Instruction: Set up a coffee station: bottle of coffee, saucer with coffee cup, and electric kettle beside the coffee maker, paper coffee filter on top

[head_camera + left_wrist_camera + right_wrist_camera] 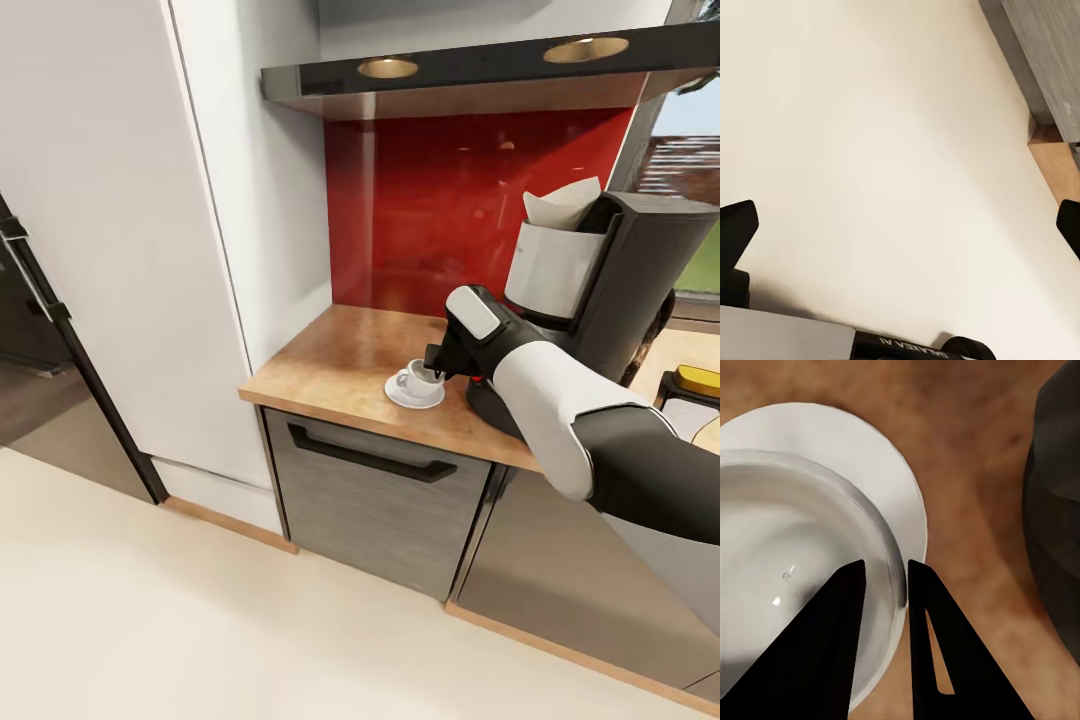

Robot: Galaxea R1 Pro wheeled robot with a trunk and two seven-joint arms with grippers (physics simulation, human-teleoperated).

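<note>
Now our right arm reaches forward and down across the kitchen countertop (340, 365), its right gripper (437, 368) pinching the rim of the coffee cup (415, 379), one finger inside and one outside. The cup sits on the saucer (414, 396), near the counter's front edge and just beside the coffee maker (620, 290), whose top holds the paper coffee filter (562, 207). Our left gripper (900, 225) hangs over bare floor (885, 135), fingers spread wide.
</note>
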